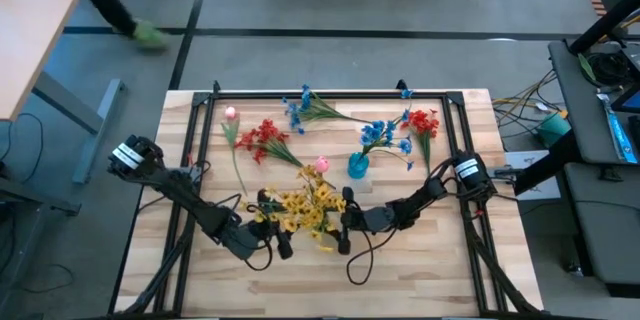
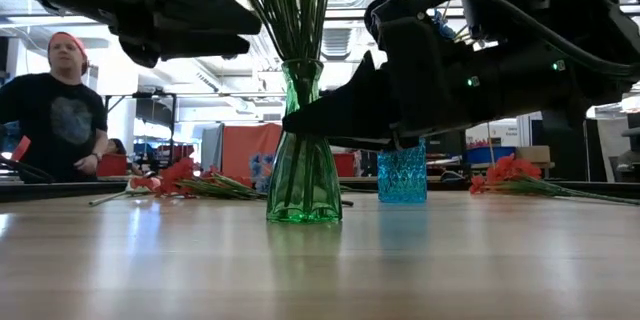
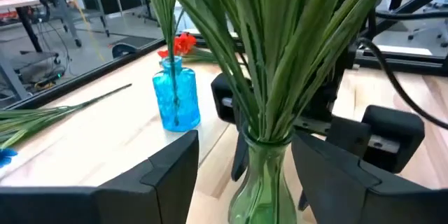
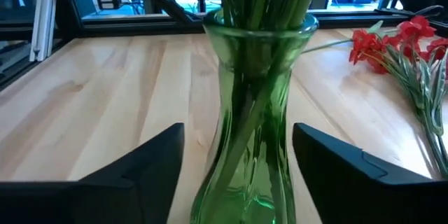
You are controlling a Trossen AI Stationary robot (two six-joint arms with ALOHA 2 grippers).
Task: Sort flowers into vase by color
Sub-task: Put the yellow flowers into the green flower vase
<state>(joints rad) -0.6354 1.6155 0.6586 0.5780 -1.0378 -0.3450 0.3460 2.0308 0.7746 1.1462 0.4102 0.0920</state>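
A green glass vase (image 2: 303,175) stands upright on its base near the table's middle and holds yellow sprigs (image 1: 305,208). Its green stems (image 3: 273,56) rise from the neck (image 4: 259,35). My left gripper (image 1: 268,243) is open and comes at the vase from the near left. In the left wrist view its fingers stand either side of the vase (image 3: 262,175) with gaps. My right gripper (image 1: 347,228) is open too and reaches in from the right, its fingers flanking the vase body (image 4: 245,168). Red sprigs (image 1: 262,140), blue sprigs (image 1: 300,108) and pink buds (image 1: 320,164) lie on the table.
A small blue vase (image 1: 357,165) with blue sprigs stands just beyond the green one. More red sprigs (image 1: 425,122) lie at the far right, and a second pink bud (image 1: 230,113) at the far left. A black frame (image 1: 330,93) edges the table. A person (image 2: 60,100) stands beyond it.
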